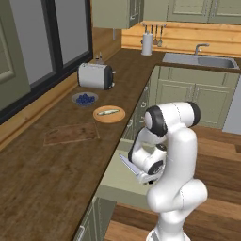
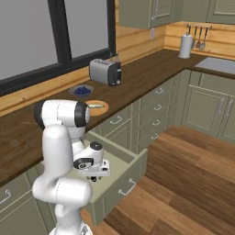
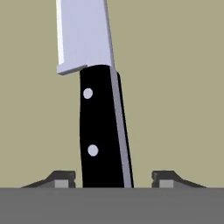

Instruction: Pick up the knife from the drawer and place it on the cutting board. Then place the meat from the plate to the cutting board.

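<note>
Olive drawer (image 2: 120,161) stood pulled out below the desk (image 1: 47,169); the tool (image 3: 112,177) straddled the knife (image 3: 101,127) handle, tips clear of it.

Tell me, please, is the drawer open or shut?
Open: the drawer juts out past the cabinet fronts, its pale floor exposed beneath the gripper.

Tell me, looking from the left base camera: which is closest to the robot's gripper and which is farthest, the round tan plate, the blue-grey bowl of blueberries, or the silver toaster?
1. Round tan wooden plate, nearest the gripper, by the counter's front edge.
2. Blue-grey bowl of dark blueberries, next, farther back and left.
3. Silver toaster, farthest, behind the bowl near the window.
</note>
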### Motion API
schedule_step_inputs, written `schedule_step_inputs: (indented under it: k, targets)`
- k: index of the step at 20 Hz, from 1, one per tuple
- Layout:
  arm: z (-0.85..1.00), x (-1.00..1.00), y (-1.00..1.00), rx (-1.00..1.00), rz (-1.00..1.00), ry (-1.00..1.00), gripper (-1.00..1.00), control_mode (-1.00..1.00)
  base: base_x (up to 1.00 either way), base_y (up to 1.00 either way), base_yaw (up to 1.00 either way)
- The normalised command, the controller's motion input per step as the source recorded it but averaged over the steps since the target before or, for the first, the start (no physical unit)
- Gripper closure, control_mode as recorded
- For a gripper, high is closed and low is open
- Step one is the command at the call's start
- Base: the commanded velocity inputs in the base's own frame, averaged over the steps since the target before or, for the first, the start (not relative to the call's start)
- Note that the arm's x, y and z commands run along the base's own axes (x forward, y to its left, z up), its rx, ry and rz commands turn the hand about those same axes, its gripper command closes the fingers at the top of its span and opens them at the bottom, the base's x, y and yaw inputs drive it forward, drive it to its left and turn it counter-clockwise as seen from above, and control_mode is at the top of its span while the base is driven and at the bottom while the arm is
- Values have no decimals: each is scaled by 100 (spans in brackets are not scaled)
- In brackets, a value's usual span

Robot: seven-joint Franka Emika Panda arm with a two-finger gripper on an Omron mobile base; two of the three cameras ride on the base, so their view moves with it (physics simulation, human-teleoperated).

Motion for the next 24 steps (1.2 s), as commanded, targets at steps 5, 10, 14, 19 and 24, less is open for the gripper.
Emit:
schedule_step_inputs:
  k: [5, 10, 14, 19, 24]
  targets:
    - [2, 0, -8, 0, 0, 0, 100, -100, 0, 0, 0]
    - [54, -1, -16, 0, 0, 0, 100, -100, 0, 0, 0]
    - [91, 0, -31, 2, -4, 2, 100, -100, 0, 0, 0]
    - [94, 0, -53, 3, -3, 13, 100, -100, 0, 0, 0]
    - [100, 0, -58, 3, -6, 11, 100, -100, 0, 0, 0]
